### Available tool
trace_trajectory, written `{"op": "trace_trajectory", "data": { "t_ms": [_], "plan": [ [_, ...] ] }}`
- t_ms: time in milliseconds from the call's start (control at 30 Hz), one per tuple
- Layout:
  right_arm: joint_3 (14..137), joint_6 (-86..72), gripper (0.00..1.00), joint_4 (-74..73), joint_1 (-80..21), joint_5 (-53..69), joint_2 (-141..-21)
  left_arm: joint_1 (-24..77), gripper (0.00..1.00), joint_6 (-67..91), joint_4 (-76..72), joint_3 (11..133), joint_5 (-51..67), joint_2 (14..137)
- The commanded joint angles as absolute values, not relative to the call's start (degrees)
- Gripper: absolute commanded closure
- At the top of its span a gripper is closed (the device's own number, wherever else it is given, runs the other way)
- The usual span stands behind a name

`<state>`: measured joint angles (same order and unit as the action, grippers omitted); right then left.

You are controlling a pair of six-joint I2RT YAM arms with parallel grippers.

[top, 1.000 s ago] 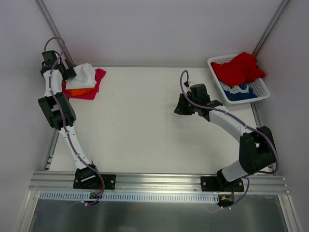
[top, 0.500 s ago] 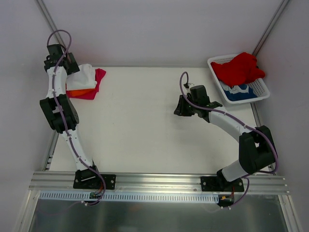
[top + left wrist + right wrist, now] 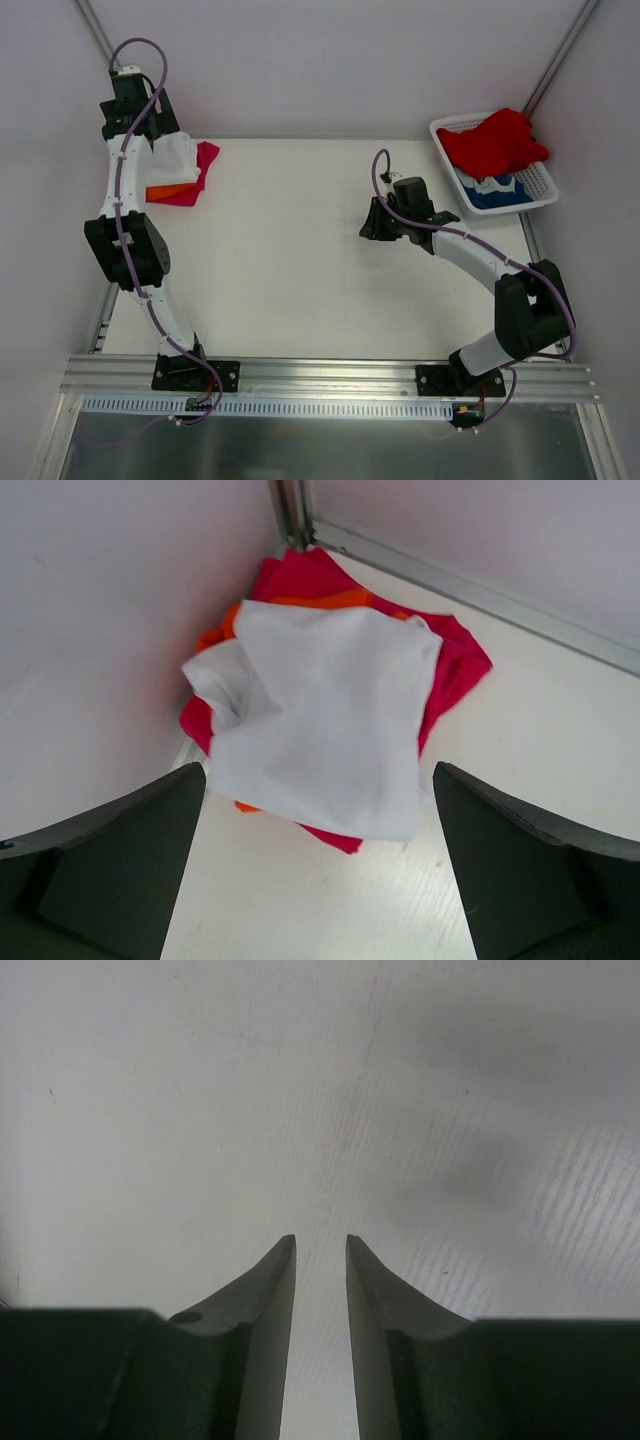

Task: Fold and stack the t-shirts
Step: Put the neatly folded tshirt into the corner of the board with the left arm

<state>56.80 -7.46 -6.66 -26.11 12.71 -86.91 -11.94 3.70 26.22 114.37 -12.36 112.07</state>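
Note:
A folded white t-shirt (image 3: 320, 720) tops a pile in the table's far left corner, over an orange t-shirt (image 3: 310, 602) and a magenta-pink t-shirt (image 3: 455, 670). The same pile (image 3: 182, 168) shows in the top view. My left gripper (image 3: 320, 880) hangs wide open above the pile, holding nothing; in the top view the left gripper (image 3: 158, 128) is raised near the back wall. My right gripper (image 3: 320, 1242) is low over bare table, jaws narrowly apart and empty, mid-table right (image 3: 370, 222). A red t-shirt (image 3: 495, 142) and a blue-and-white t-shirt (image 3: 495, 188) lie in the basket.
A white mesh basket (image 3: 545, 190) stands at the far right corner of the table. Metal frame posts and white walls close in the back and sides. A metal rail (image 3: 470, 590) runs along the table's back edge behind the pile.
The left arm has risen and drawn back from the pile towards the wall, its gripper staying open. The white t-shirt lies where it was. The right arm has not moved.

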Motion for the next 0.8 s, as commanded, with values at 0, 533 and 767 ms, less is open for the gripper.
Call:
{"op": "trace_trajectory", "data": {
  "t_ms": [0, 533, 767],
  "plan": [
    [56.9, -7.8, 0.70, -6.0, -26.4, 13.1, -86.5, -7.0, 0.01, 5.8, 26.5, 111.2, -13.0, 109.7],
    [59.0, -8.2, 0.69, -11.7, -26.4, 7.8, -84.5, 13.0, 0.01, 20.9, 23.0, 91.9, -9.3, 101.3],
    [60.7, -8.0, 0.68, -13.9, -26.5, 5.1, -84.0, 19.2, 0.01, 23.0, 17.6, 81.8, -7.0, 97.9]
  ]
}}
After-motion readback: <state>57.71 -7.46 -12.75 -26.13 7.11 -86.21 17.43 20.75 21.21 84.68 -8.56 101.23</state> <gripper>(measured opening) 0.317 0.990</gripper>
